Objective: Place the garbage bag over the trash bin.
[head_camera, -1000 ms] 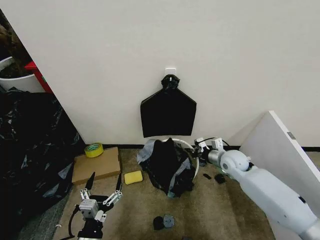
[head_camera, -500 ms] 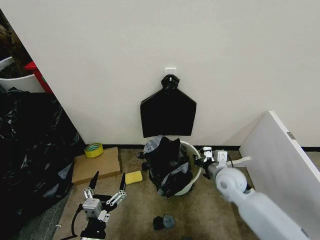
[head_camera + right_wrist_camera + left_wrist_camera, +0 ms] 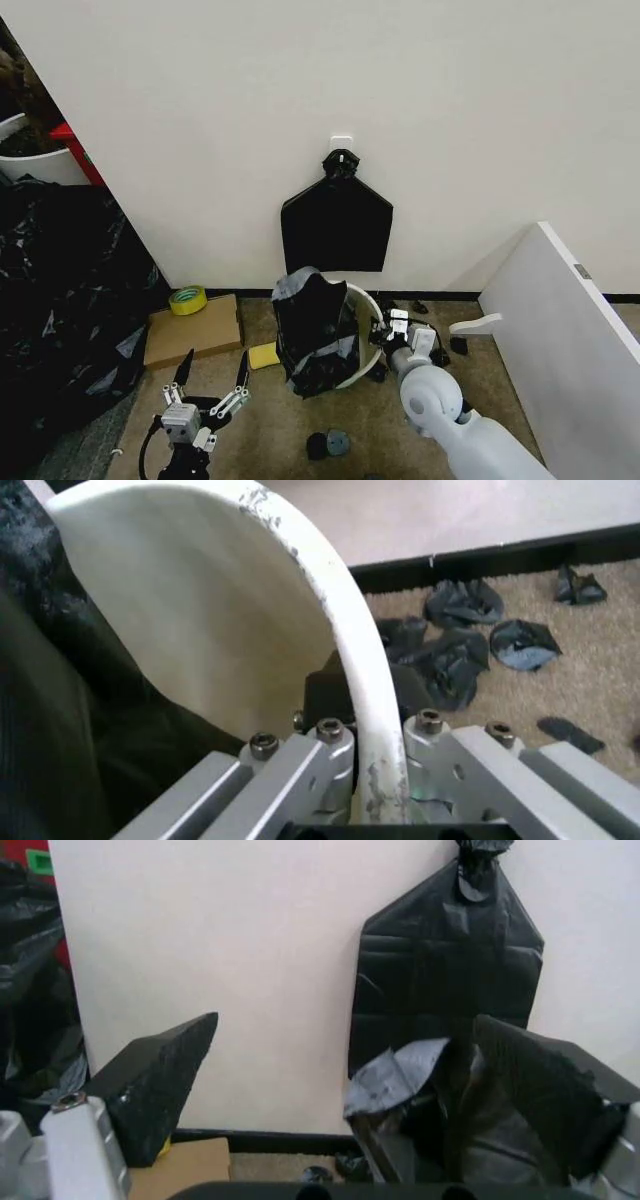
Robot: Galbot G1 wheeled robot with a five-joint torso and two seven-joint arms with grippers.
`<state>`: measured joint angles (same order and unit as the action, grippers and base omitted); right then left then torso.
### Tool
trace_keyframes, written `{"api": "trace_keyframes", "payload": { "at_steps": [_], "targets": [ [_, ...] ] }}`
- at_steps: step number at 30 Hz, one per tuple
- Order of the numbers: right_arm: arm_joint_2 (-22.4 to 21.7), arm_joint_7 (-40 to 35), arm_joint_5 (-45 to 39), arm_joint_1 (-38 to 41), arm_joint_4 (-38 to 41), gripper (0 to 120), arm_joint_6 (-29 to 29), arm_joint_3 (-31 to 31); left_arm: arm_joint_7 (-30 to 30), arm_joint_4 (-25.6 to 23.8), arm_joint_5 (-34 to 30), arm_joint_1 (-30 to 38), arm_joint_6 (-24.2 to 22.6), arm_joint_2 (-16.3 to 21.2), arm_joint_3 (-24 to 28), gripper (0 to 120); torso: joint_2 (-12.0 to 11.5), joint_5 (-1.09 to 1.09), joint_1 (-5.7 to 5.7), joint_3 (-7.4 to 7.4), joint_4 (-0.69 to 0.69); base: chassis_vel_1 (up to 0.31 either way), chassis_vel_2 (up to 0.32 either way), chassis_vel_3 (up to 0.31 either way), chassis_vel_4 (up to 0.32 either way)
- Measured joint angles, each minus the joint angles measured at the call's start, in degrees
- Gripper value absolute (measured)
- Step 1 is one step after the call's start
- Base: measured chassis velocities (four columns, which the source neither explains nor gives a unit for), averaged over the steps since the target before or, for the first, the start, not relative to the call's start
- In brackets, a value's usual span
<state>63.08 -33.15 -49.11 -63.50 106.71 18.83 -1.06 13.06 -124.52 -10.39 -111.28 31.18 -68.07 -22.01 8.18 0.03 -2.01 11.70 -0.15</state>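
The trash bin point(image 3: 368, 318), cream-white, stands on the carpet by the wall, tipped a little. The crinkled black garbage bag point(image 3: 312, 325) rises out of its left side and hangs over that edge, while the right part of the rim is bare. My right gripper point(image 3: 388, 336) is shut on that bare rim. In the right wrist view the bin's rim point(image 3: 345, 630) runs between the fingers of the right gripper point(image 3: 368, 699), with the bag point(image 3: 60, 705) dark inside. My left gripper point(image 3: 212, 372) hovers open low at the left, apart from the bin. In the left wrist view the left gripper point(image 3: 345, 1020) faces the bag point(image 3: 430, 1095).
A flat black bundle point(image 3: 337, 225) hangs on the wall above the bin. A cardboard box point(image 3: 195, 335) with a tape roll point(image 3: 187, 299) and a yellow sponge point(image 3: 264, 355) lie to the left. A black plastic heap point(image 3: 60, 290) fills the left. A white board point(image 3: 570, 330) leans at right. Dark scraps point(image 3: 328, 443) dot the carpet.
My right arm has swung in toward the middle, still holding the rim. The bin has shifted left and more bare rim shows. The left gripper has barely moved.
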Motion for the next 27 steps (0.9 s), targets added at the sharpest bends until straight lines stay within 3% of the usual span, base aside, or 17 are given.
{"api": "trace_keyframes", "payload": {
  "at_steps": [12,19,23,25,27],
  "targets": [
    [1.9,-1.9,0.1,-0.7,-1.9,0,0.3,0.0,0.3,0.3,0.1,0.4,0.2,-0.1,0.4,100,0.0,0.0,0.0,0.0,-0.01,0.0,0.0,0.0,0.0],
    [1.4,-1.9,0.0,-1.3,-0.4,23,0.8,0.3,0.9,0.1,0.2,0.8,-0.8,-0.1,1.1,100,0.0,0.01,0.0,0.0,0.01,0.0,0.0,0.0,0.0],
    [0.4,-1.9,0.0,-1.8,1.8,42,0.9,1.0,2.2,-1.3,0.1,2.4,-3.8,0.8,2.4,100,0.0,0.01,0.0,0.0,0.01,0.0,0.0,0.0,0.0],
    [0.2,-1.9,0.0,-2.0,2.3,43,0.9,1.2,2.4,-1.6,0.0,2.9,-4.5,1.2,2.7,100,0.0,0.01,0.0,0.0,0.01,0.0,0.0,0.0,0.0],
    [-0.5,-1.9,0.7,-2.8,3.5,52,1.0,1.9,2.9,-2.4,-0.4,4.3,-6.6,2.3,3.3,100,0.0,0.01,0.0,0.0,0.0,0.0,0.0,0.0,0.0]
  ]
}}
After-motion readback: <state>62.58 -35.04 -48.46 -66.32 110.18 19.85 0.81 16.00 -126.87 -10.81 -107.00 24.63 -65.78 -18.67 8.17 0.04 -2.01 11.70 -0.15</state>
